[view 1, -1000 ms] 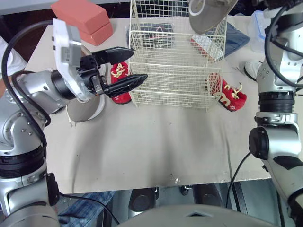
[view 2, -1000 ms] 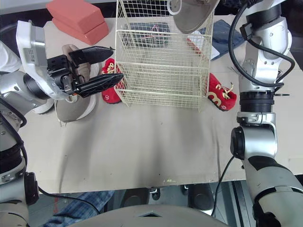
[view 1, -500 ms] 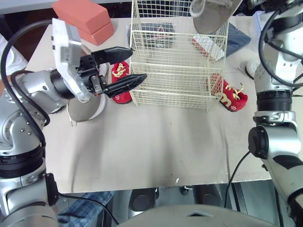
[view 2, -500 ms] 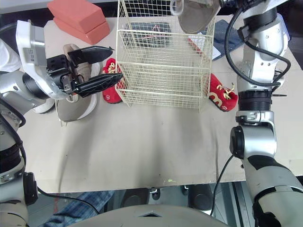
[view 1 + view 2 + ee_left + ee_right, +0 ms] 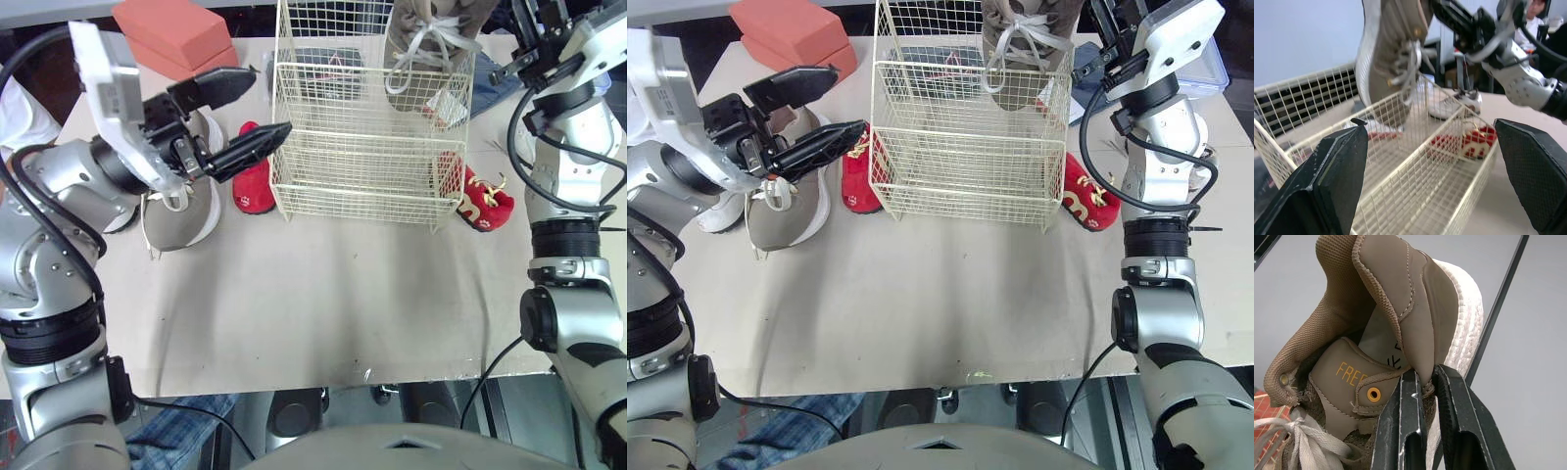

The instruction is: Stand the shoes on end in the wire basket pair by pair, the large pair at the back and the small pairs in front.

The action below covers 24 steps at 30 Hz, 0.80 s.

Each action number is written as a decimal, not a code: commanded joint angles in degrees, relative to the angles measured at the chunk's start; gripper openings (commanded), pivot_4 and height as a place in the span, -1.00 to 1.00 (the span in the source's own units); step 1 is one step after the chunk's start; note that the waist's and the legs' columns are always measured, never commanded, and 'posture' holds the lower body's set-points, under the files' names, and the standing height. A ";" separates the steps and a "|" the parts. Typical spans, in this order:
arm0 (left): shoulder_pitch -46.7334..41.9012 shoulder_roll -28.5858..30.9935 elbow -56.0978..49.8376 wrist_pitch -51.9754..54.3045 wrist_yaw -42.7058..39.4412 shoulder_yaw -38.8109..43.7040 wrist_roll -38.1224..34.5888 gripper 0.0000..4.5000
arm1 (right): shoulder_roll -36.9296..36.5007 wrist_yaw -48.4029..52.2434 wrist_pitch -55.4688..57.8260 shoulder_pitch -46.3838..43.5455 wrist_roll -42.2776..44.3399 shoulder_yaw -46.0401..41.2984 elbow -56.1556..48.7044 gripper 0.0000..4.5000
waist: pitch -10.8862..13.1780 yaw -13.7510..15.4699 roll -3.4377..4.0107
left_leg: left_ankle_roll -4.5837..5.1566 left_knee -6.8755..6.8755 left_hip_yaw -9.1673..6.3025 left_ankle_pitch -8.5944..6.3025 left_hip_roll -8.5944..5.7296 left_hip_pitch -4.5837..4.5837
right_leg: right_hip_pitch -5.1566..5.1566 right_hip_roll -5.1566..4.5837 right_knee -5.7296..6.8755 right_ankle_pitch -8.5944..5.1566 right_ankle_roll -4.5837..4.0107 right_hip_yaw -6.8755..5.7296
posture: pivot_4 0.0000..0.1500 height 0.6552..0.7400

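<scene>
The cream wire basket [image 5: 358, 157] stands at the back middle of the table. My right gripper [image 5: 1427, 382] is shut on the heel collar of a large tan shoe [image 5: 426, 49], which hangs toe down into the basket's back right part. Its tan mate [image 5: 181, 206] lies on the table left of the basket. One small red shoe [image 5: 255, 176] lies against the basket's left side and another [image 5: 482, 201] at its right. My left gripper [image 5: 265, 106] hovers open just left of the basket, above the red shoe, holding nothing.
Two salmon-red blocks [image 5: 171, 34] sit at the back left. Folded dark cloth [image 5: 490, 83] and a clear plastic box [image 5: 1205, 69] lie behind the basket at the right. A white shoe [image 5: 710, 211] lies at the far left, another [image 5: 1449, 105] beyond the basket.
My right gripper has turned the tan shoe toe down and lowered it into the top of the basket. My left gripper has risen slightly and drawn back from the basket.
</scene>
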 commanded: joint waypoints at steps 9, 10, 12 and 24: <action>0.77 0.53 -0.57 -2.65 -0.65 1.62 1.12 0.98 | -3.95 -2.77 7.40 6.43 -5.37 1.00 -8.29 -1.00 | -0.02 0.16 -0.02 | 0.00 0.00 -0.01 0.00 0.00 0.01 | 0.02 -0.01 -0.01 0.00 0.00 -0.01 | 1.00 -0.27; 0.84 0.56 -0.49 -2.61 -0.78 1.55 1.16 0.98 | -4.39 -2.86 8.74 7.24 -6.08 1.47 -9.18 -1.00 | -0.02 0.20 -0.03 | 0.00 0.00 -0.01 0.00 0.00 0.02 | 0.04 -0.01 -0.01 0.00 0.00 -0.01 | 1.00 -0.27; 0.87 0.52 -0.30 -2.68 -1.06 1.32 1.38 0.98 | -5.34 -2.65 12.40 8.54 -7.19 2.58 -11.01 -1.00 | -0.02 0.22 -0.03 | 0.00 0.01 -0.03 0.00 0.00 0.02 | 0.06 -0.01 -0.01 0.00 0.00 -0.03 | 1.00 -0.27; 0.81 0.04 0.33 -3.25 -1.78 0.43 2.68 0.98 | -6.56 -4.40 21.73 8.46 -8.22 3.04 -14.33 -1.00 | -0.02 0.00 -0.03 | 0.00 0.00 -0.02 0.00 0.00 0.02 | 0.05 0.02 -0.04 -0.01 0.00 -0.02 | 1.00 -0.27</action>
